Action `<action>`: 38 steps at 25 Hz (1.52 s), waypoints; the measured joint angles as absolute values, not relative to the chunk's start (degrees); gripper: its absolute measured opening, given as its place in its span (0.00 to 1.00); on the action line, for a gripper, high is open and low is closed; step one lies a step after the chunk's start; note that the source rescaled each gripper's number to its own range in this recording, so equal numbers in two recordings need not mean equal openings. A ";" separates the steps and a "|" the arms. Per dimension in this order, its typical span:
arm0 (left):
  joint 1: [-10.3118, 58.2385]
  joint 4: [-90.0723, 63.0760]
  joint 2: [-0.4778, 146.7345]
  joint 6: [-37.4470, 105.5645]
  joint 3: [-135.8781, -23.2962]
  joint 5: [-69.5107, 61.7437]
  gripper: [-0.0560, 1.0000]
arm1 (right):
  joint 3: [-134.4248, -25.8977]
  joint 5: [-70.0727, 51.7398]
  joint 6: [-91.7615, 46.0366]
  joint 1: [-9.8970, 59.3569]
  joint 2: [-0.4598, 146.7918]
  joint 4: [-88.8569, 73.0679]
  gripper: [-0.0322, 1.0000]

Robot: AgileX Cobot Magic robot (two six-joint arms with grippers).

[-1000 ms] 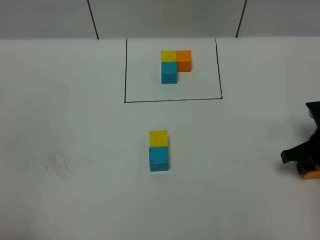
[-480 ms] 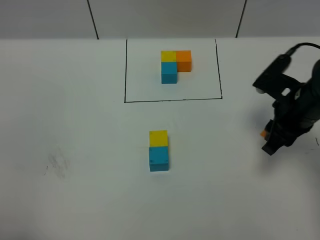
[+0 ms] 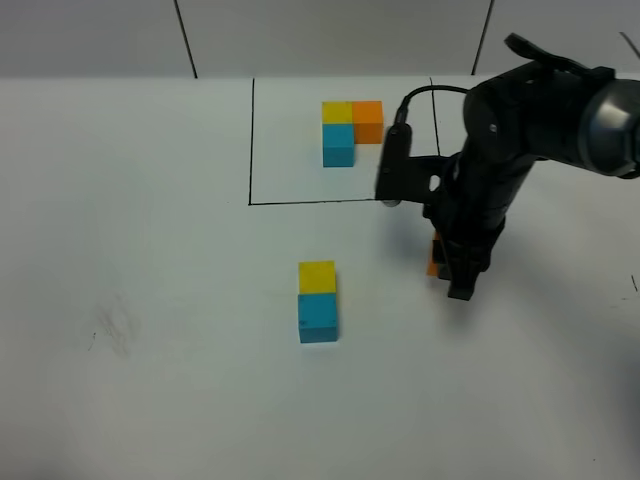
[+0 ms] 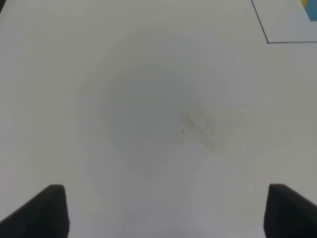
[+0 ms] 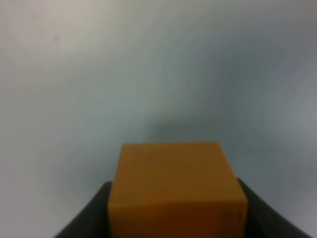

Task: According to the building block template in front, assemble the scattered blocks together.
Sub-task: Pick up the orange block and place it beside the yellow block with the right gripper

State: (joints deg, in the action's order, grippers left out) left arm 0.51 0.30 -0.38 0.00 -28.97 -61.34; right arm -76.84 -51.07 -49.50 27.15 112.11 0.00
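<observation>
The template, a yellow, orange and cyan L-cluster, sits inside a black drawn rectangle at the back. In the middle of the table a loose yellow block touches a loose cyan block in front of it. My right gripper is shut on the orange block, to the right of that pair and apart from it. In the right wrist view the orange block fills the space between the dark fingers. My left gripper is open over bare table; it does not show in the high view.
The white table has a faint grey smudge at the left, the smudge also lying ahead of the left gripper. A corner of the black frame line shows in the left wrist view.
My right arm has swung in from the table's right edge toward the middle, carrying the orange block up off the table. The left gripper and the other blocks have not moved.
</observation>
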 joint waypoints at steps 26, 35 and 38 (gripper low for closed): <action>0.51 0.30 -0.38 0.00 -28.97 -61.34 0.70 | -87.68 -52.76 -52.05 37.32 121.20 0.00 0.26; 0.51 0.30 -0.38 0.00 -28.97 -61.34 0.70 | -87.70 -51.80 -52.05 37.31 123.59 0.00 0.26; 0.51 0.30 -0.38 0.00 -28.97 -61.34 0.70 | -87.70 -50.80 -52.05 37.31 124.51 -0.36 0.26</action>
